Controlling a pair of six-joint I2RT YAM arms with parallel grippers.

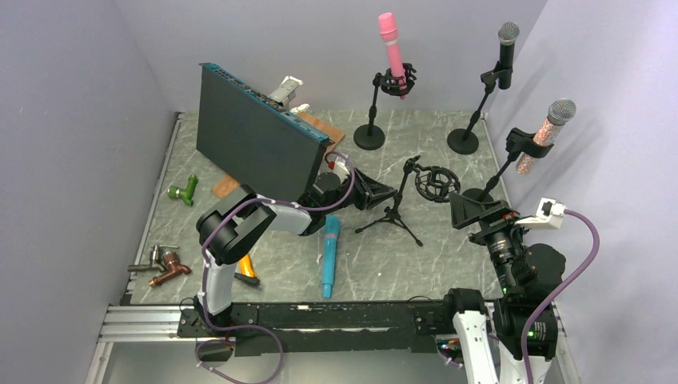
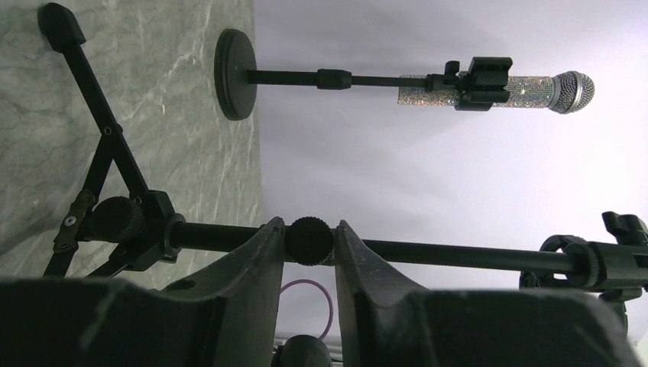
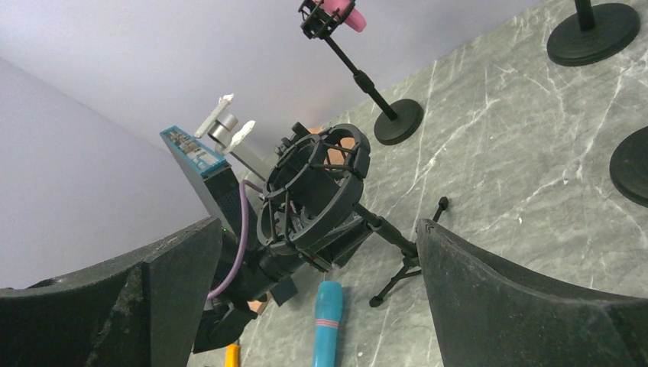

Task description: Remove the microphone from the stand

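So the left gripper (image 2: 309, 237) is reaching out low over the table (image 1: 432, 264) and has its fingers (image 2: 260, 264) clenched on the tripod stand (image 1: 393, 214). From the left wrist view they press on both sides of the little round knob (image 2: 309, 240) on the stand's pole, and the pole runs straight across between them. The shock mount (image 1: 436, 182) sits at the top of that same pole, up by the right arm.

The right gripper (image 1: 468, 210) is spread wide and gripping nothing. It hangs just beside the shock mount, and the wrist cam looks right at the ring between the two fingers, apart from both.

The blue microphone (image 1: 329, 254) is lying flat on the marble top, near the left arm's forearm and just left of the tripod's feet, not touching the stand.

Three more mics are sitting in their own round-base stands. The pink microphone (image 1: 392, 48) and the black microphone (image 1: 507, 52) are at the back, and the glitter microphone (image 1: 544, 132) is over on the right. A dark box with a blue edge (image 1: 256, 132) stands tilted behind the left arm
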